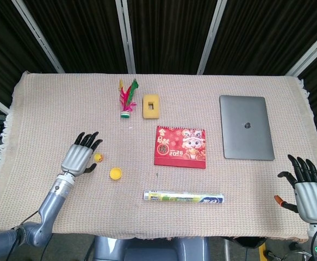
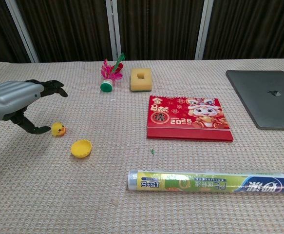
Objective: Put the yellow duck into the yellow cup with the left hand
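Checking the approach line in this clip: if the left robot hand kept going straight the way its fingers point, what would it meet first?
Probably the yellow duck: the left robot hand is open just beside it, thumb nearly touching. Height above it is unclear.

A table covered by a beige woven cloth [image 1: 49,103] with fringed ends fills the frame. Near the upper middle lie a pink and green feathered shuttlecock [image 1: 127,100] and, just right of it, a yellow sponge block [image 1: 151,106]. A red 2025 calendar [image 1: 180,146] sits at the centre, a closed grey laptop [image 1: 246,126] to its right. Lower centre lies a roll of plastic wrap [image 1: 184,197]. At lower left the small yellow duck [image 2: 58,129] stands near the yellow cup [image 2: 81,147], apparently not touching.
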{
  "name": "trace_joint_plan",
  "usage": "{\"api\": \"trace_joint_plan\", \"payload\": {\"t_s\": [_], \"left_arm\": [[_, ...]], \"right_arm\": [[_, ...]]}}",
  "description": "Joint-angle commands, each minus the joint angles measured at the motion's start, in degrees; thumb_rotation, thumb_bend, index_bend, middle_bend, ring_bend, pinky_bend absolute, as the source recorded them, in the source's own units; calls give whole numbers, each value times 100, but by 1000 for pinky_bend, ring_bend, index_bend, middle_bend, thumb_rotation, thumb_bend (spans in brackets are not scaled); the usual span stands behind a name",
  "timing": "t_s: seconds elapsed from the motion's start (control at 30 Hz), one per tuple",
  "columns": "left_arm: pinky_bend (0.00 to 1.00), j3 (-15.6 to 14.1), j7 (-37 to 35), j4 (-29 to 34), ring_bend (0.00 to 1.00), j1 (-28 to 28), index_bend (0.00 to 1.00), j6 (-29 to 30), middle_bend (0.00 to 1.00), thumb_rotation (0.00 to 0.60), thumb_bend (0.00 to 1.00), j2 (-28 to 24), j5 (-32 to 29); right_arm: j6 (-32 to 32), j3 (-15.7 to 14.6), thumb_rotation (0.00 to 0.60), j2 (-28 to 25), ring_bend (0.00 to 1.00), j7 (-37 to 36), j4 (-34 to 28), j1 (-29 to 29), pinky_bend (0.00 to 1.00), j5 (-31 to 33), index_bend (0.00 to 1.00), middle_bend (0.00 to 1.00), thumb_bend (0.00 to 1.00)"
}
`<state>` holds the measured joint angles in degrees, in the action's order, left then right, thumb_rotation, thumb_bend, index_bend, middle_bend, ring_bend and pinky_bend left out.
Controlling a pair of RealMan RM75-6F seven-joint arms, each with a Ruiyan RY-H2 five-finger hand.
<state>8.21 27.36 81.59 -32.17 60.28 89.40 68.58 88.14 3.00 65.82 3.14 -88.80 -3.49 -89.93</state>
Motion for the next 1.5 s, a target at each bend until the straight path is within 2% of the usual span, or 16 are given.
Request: {"api": "trace_joint_plan", "payload": {"t_s": [0.03,0.73,0.87,1.1,1.5], "left_arm": [[38,38,28,-94,70,-52,153,-25,0,600,299,103,-112],[38,-157,-38,-1026,90,-79,269,-191,9,600,316,734,-349],[37,-117,-50,-1262,90,-146,282,-336,10,600,318,887,-458],[35,-20,-63,-1270,91,-240,293,-398,11,600,320,852,-495],[16,45,227,-761,83,-371,348,-523,11,600,370,561,-738]], "right_arm": [[-2,3,600,-9,0,-8,-6,-8,0,-8,394,45,0],[-12,15,600,-17,0,-126,-29,-7,0,35,398,44,0],[-10,13,600,-8,0,-130,-28,-1,0,44,399,44,0],[-24,11,600,-8,0,-144,-30,-13,0,35,400,44,0],[-4,15,600,-11,0,-173,-21,-2,0,42,402,44,0]]}}
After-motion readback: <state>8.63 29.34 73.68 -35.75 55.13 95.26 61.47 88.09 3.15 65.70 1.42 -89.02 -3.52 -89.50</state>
